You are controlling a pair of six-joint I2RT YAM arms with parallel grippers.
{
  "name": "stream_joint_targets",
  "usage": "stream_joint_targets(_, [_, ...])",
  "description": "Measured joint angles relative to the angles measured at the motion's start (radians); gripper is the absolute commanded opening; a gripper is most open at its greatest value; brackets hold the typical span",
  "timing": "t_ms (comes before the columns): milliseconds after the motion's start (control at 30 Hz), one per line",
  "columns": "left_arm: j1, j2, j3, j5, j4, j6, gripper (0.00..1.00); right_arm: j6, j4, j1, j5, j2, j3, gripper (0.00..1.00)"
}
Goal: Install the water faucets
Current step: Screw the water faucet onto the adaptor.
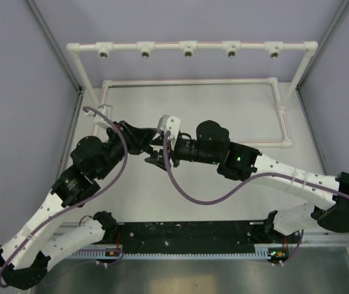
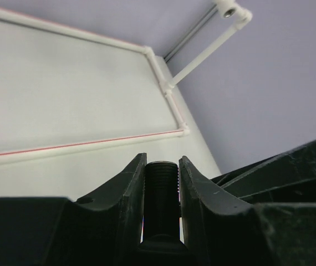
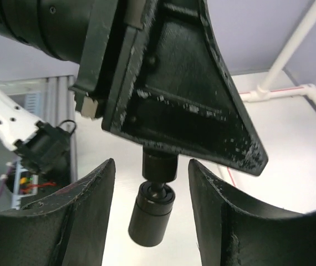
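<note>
Closest to where I stand, the two arms meet tip to tip at the centre of the overhead view. The left fingers [image 2: 126,194] are pinching a small black faucet [image 2: 162,191] by its threaded stem, which stands upright between them at the bottom centre of the left wrist view. In the right wrist view its other end hangs below them, low in the middle: a stubby cylinder on a short neck. The right fingers [image 3: 80,216] are spread on either side of that cylinder and don't touch it.

It looks to me like light, stiff plastic, and the smooth barrel could slip or twist if squeezed off centre. I'd take it squarely across the stubby cylinder, leaving the thread free.

Further off, past the pale surface [image 1: 223,110], the white pipe frame [image 1: 168,45] crosses the top of the overhead view. Its row of metal-ringed sockets [image 1: 188,53] is well apart from the faucet.
</note>
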Motion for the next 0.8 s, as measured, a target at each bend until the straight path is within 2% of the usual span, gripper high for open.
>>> stream_joint_targets(133, [0.000,0.021,0.000,-0.030,-0.067,-0.014,0.00,-0.066,-0.003,0.036,0.106,0.021,0.000,0.54])
stream_joint_targets(367, [0.000,0.016,0.000,-0.045,-0.071,-0.019,0.00,-0.131,0.000,0.064,0.202,0.041,0.000,0.52])
stream_joint_targets(500, [0.000,0.016,0.000,-0.046,-0.071,-0.019,0.00,-0.143,0.001,0.067,0.226,0.049,0.000,0.46])
stream_joint_targets(567, [0.000,0.016,0.000,-0.048,-0.071,-0.019,0.00,-0.143,0.002,0.071,0.230,0.051,0.000,0.35])
stream_joint_targets(667, [0.000,0.016,0.000,-0.055,-0.068,-0.019,0.00,-0.143,0.003,0.075,0.232,0.054,0.000,0.00])
stream_joint_targets(800, [0.002,0.008,-0.008,-0.055,-0.063,-0.018,0.00,-0.146,0.006,0.075,0.235,0.055,0.000,0.00])
